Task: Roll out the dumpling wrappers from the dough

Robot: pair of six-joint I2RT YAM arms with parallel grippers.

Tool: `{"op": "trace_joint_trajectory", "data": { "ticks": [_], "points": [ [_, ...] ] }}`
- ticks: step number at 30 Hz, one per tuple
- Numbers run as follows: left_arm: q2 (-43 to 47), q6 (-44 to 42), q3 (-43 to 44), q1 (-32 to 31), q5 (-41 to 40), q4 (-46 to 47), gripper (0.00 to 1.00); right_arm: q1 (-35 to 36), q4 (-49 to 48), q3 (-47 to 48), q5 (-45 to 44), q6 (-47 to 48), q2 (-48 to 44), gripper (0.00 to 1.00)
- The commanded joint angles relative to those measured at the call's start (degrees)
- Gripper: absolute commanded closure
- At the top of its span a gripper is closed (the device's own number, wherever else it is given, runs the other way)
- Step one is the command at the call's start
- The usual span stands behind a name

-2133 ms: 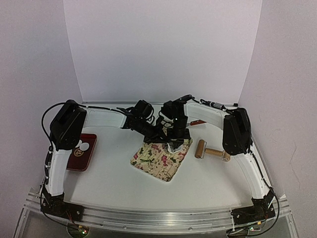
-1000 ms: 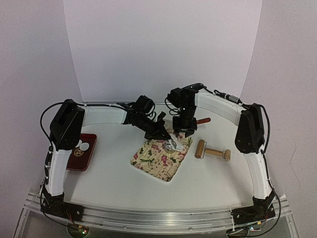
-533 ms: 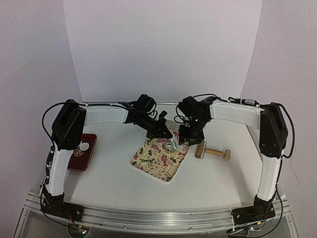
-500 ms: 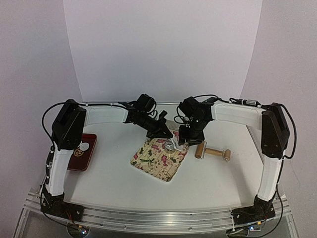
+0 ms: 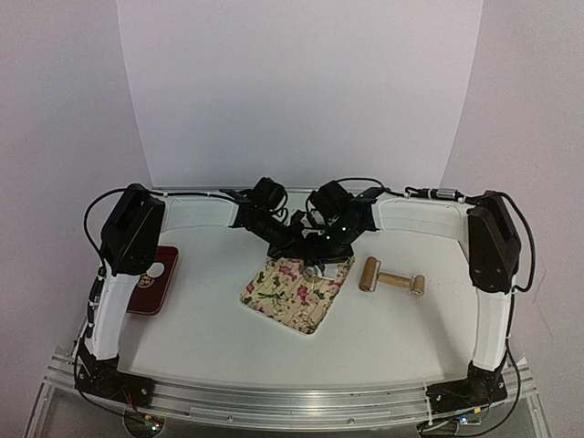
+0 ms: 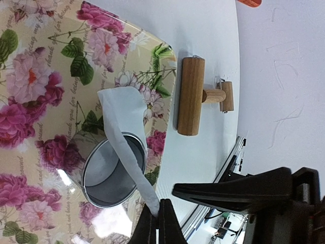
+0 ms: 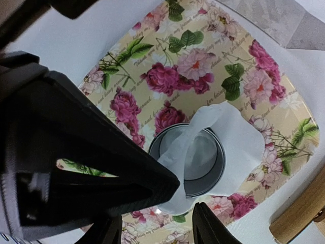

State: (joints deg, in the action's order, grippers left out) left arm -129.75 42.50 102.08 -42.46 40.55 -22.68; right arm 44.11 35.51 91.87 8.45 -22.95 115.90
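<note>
A metal ring cutter (image 5: 315, 270) stands on the floral mat (image 5: 290, 294). A ragged sheet of white dough (image 7: 238, 147) drapes over the ring (image 7: 187, 158) and onto the mat. My left gripper (image 6: 157, 226) is shut on one end of the dough strip (image 6: 124, 127), which stretches across the ring (image 6: 109, 170). My right gripper (image 7: 158, 235) is open, just above the near edge of the ring and dough, beside the left gripper (image 7: 76, 152). One dumpling wrapper (image 5: 157, 270), a small white disc, lies on the red tray (image 5: 144, 294) at the left.
A wooden rolling pin (image 5: 391, 279) lies right of the mat; it also shows in the left wrist view (image 6: 192, 95). A metal scraper blade (image 7: 284, 20) lies beyond the mat's far corner. White walls close in the back and sides.
My right arm swung out to the right, then came back left over the ring. My left gripper stayed at the mat's far corner, holding the dough strip.
</note>
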Motion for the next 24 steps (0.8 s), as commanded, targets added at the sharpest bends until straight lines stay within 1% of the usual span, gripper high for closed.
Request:
{"op": "trace_joint_trajectory", "data": {
  "ticks": [1, 4, 7, 10, 14, 16, 18, 20, 21, 24],
  "points": [
    [-0.18, 0.22, 3.62, -0.95, 1.60, -0.39, 1.00, 0.64, -2.82, 1.36, -0.16, 1.51, 0.76, 0.55],
    [-0.63, 0.05, 4.63, -0.93, 1.26, -0.90, 1.00, 1.38, -2.82, 0.13, -0.11, 1.47, 0.25, 0.56],
    [-0.67, -0.35, 5.27, -0.88, 1.13, -1.48, 1.00, 1.59, -2.71, -1.78, -2.76, 0.42, -0.39, 0.57],
    [-0.59, -0.55, 5.35, -0.86, 1.34, -1.63, 1.00, 1.59, -2.53, -1.98, -4.69, 0.32, 0.27, 0.61],
    [-0.67, -0.77, 5.68, -0.87, 1.71, -1.69, 0.99, 1.59, -1.61, 0.83, -7.55, -1.05, 2.17, 0.70],
    [-0.76, -0.90, 5.90, -0.87, 1.72, -2.10, 0.99, 1.59, -1.25, 2.09, -8.40, -1.66, 2.61, 0.78],
    [-0.75, -1.23, 5.94, -0.83, 1.70, -2.48, 0.97, 1.58, -0.82, 2.57, -10.42, -1.84, 2.74, 0.89],
    [-0.58, -1.68, 5.94, -0.87, 1.43, -2.94, 0.93, 1.59, 0.34, 2.68, -12.32, -2.34, 2.62, 0.99],
    [-0.42, -1.91, 5.94, -0.86, 1.06, -3.26, 0.90, 1.59, 1.15, 2.61, -13.67, -2.96, 2.48, 1.00],
    [0.35, -3.46, 5.91, -0.85, -0.72, -4.74, 0.77, 1.55, 3.56, 1.40, -18.40, -5.61, 1.10, 1.00]
  ]
}}
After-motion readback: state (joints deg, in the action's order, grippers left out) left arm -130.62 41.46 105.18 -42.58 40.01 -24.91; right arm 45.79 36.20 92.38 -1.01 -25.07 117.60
